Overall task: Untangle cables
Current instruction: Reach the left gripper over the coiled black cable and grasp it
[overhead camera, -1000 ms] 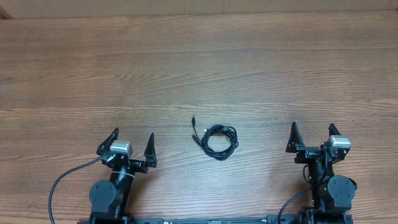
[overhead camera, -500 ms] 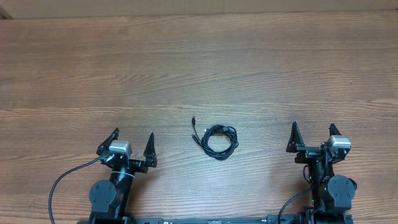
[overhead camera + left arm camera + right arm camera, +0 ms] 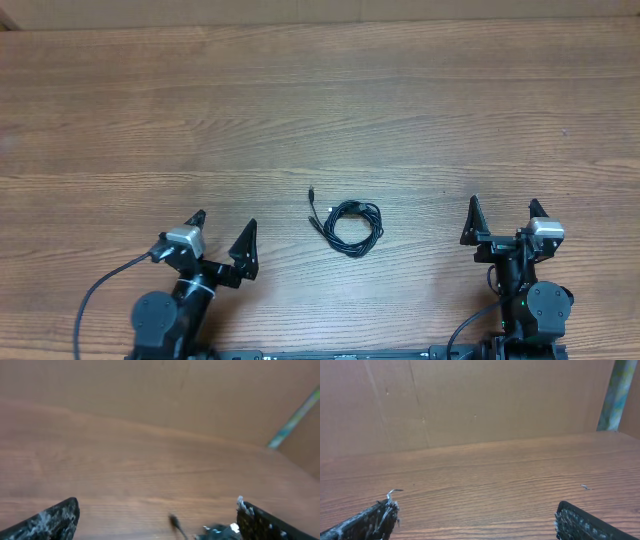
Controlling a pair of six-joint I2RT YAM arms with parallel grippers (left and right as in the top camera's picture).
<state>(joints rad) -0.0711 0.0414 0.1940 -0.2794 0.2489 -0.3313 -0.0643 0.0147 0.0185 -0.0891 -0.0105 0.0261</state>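
Observation:
The cables (image 3: 350,223) lie as a small coiled black bundle on the wooden table (image 3: 320,110), with one plug end (image 3: 312,191) sticking out toward the upper left. My left gripper (image 3: 223,232) is open and empty, to the left of the bundle and turned slightly toward it. In the left wrist view the plug end (image 3: 174,521) and an edge of the bundle (image 3: 217,533) show blurred at the bottom between the fingers (image 3: 157,515). My right gripper (image 3: 503,213) is open and empty, to the right of the bundle. The right wrist view shows only bare table between its fingers (image 3: 476,515).
A cardboard wall (image 3: 470,400) stands behind the table's far edge. A greenish strip (image 3: 619,390) leans at the far right. Thick black wires (image 3: 95,290) run along the arm bases at the near edge.
My left gripper has shifted a little to the right and rotated toward the cable bundle. The right arm and the cables have not moved.

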